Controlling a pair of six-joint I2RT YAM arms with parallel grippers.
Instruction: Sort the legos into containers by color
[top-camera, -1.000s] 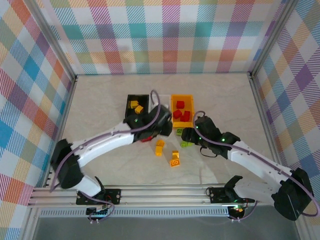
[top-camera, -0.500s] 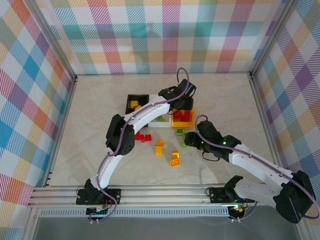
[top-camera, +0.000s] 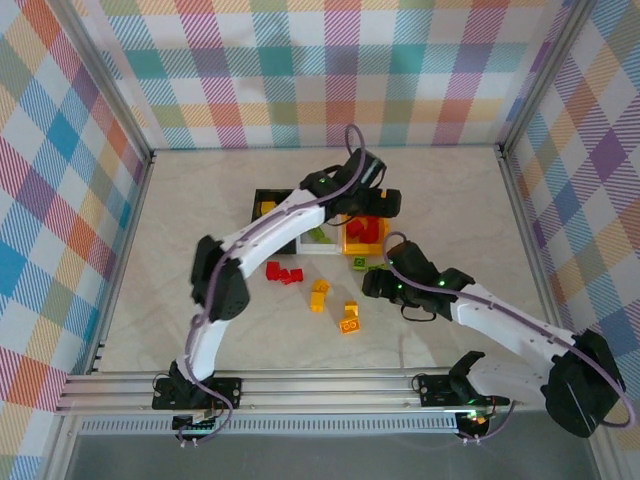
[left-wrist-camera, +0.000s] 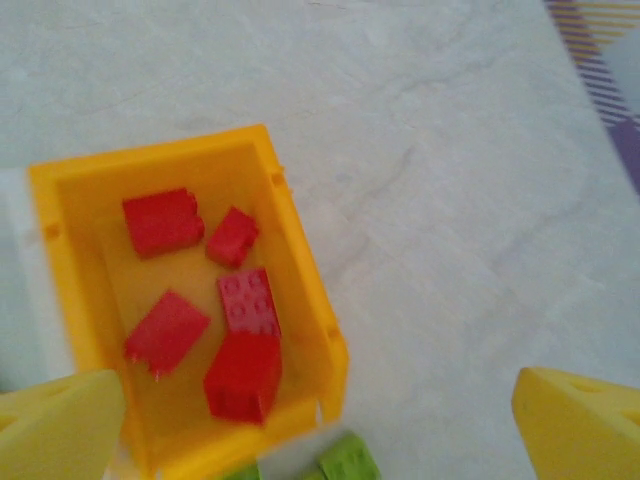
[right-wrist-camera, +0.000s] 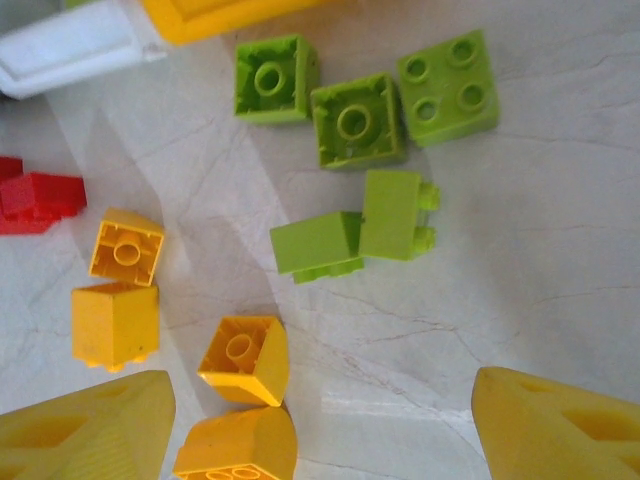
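You have no text, label, brand, number or sign to read in any of these views. If the studs on the legos (right-wrist-camera: 447, 73) carry an embossed mark, it is too small and soft for you to make out.

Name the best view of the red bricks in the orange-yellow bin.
Left wrist: straight down into the orange-yellow bin, five red bricks distinct. Top external: a red patch partly under the left arm. Right wrist: bin's edge at top.
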